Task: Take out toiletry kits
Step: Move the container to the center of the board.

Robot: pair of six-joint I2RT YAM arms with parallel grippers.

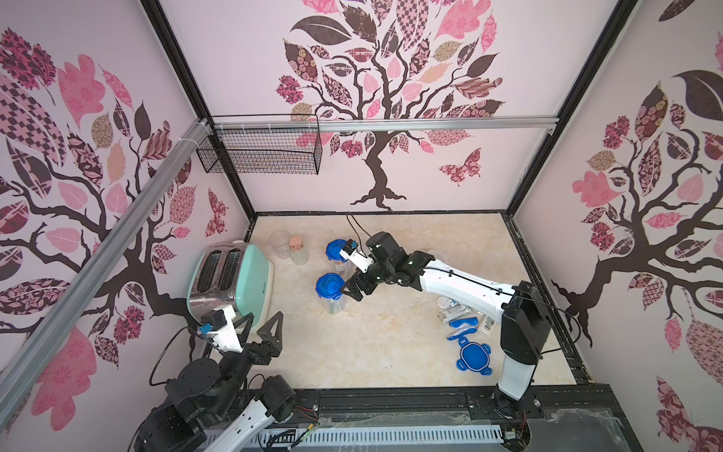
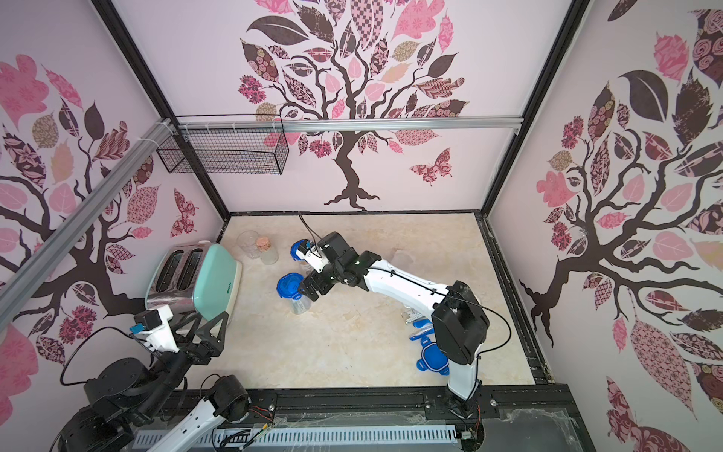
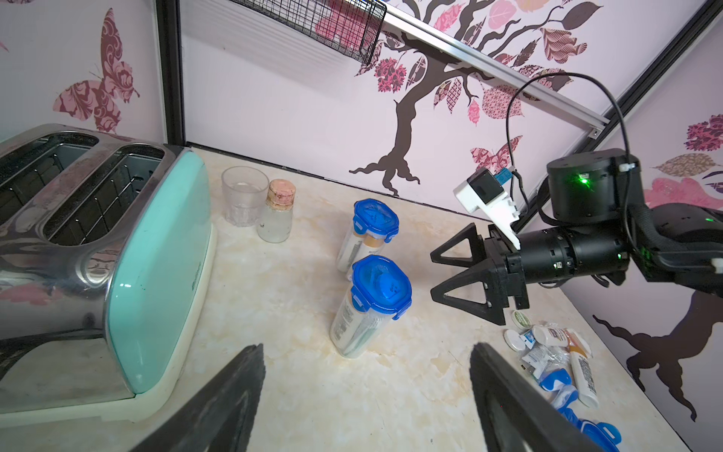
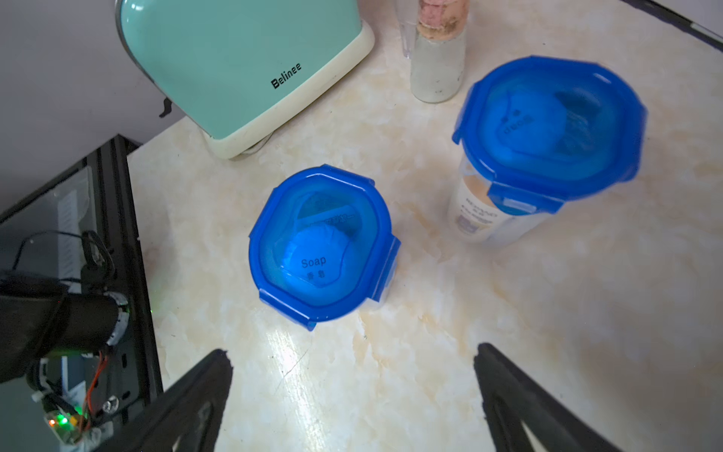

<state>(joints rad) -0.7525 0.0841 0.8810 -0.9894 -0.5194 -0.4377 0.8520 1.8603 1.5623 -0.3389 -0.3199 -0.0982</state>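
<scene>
Leftmost, by the mint toaster (image 1: pixel 231 281), the left arm sits folded low at the table's front edge. Its left gripper (image 1: pixel 264 316) points toward the back wall, jaws spread wide and empty. Right of the toaster stand a glass tumbler (image 1: pixel 279 242) and a cork-stoppered jar (image 1: pixel 298 250). Mid-table, the nearer canister (image 1: pixel 331 291) and the farther canister (image 1: pixel 337 254) stand upright, blue lids clipped on, with packed kits (image 3: pixel 354 326) inside. The right arm stretches diagonally from its front-right base, wrist bent down. The right gripper (image 1: pixel 349 294) gapes wide and empty just beside the nearer lid. Under that arm a spilled kit (image 1: pixel 463 317) lies heaped, with a loose blue lid (image 1: pixel 473 356) near it.
</scene>
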